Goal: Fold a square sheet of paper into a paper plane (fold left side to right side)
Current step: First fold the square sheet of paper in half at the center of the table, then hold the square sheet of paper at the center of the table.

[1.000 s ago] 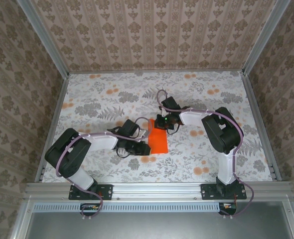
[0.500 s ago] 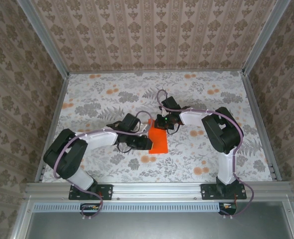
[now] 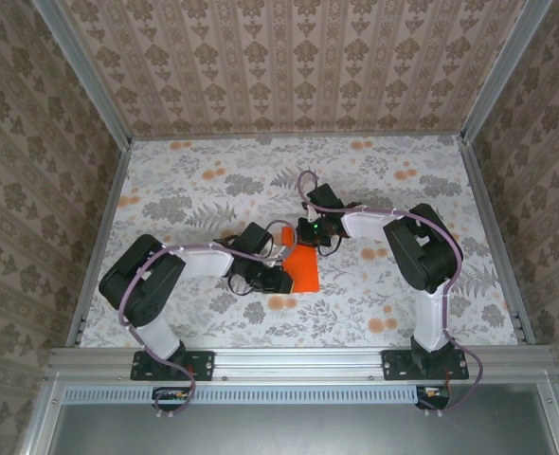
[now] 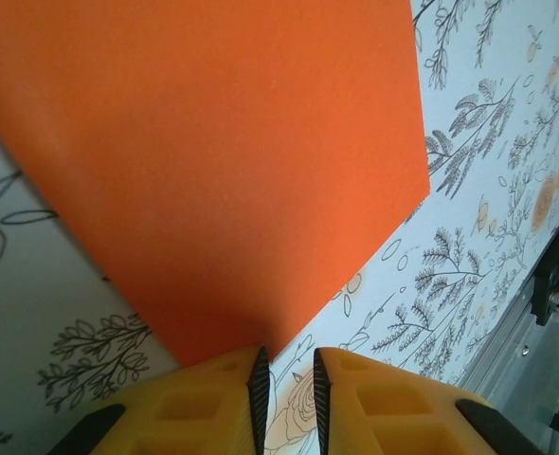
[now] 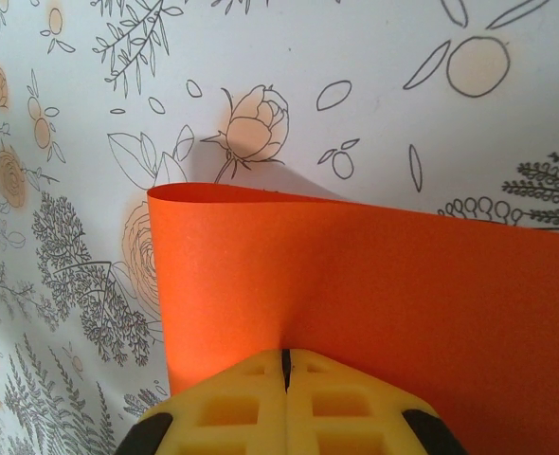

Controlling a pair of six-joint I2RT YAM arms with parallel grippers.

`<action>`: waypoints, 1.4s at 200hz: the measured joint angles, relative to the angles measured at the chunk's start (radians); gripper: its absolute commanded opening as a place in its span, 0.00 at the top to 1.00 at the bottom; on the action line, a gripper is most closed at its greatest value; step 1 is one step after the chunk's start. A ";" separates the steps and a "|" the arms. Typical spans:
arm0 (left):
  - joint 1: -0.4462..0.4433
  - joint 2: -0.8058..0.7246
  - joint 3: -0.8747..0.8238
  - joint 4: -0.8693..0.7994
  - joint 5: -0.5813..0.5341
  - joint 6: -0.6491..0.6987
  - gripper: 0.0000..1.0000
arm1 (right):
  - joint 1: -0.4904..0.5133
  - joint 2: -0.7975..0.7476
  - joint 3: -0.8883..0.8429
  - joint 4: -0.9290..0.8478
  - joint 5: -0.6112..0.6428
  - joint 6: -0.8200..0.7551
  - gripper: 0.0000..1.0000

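Thin orange square sheet of paper (image 3: 305, 272) is keeping the same width, so the fold is not advancing. The left tool (image 4: 287, 387) is sitting barely parted and empty, while the right tool (image 5: 285, 372) is pinching the sheet's edge.

Your right gripper (image 5: 285, 365), jaws pressed together, pinches the square sheet of paper (image 5: 374, 284), its far edge curling above the floral tabletop (image 5: 355, 95).

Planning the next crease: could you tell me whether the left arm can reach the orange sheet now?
Probably yes: the left tool sits right at a corner of the orange sheet, with nothing between them, though the right tool pinches its far end.
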 measured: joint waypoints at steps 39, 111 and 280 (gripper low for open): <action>-0.006 -0.053 -0.055 0.001 -0.002 -0.008 0.77 | 0.000 0.000 0.000 0.000 0.000 0.000 0.98; 0.052 -0.117 0.021 -0.025 0.000 -0.003 0.75 | 0.000 0.000 0.000 0.000 0.000 0.000 0.97; 0.055 0.126 0.145 0.019 0.002 0.019 0.77 | -0.009 -0.051 -0.002 -0.032 0.048 -0.020 0.70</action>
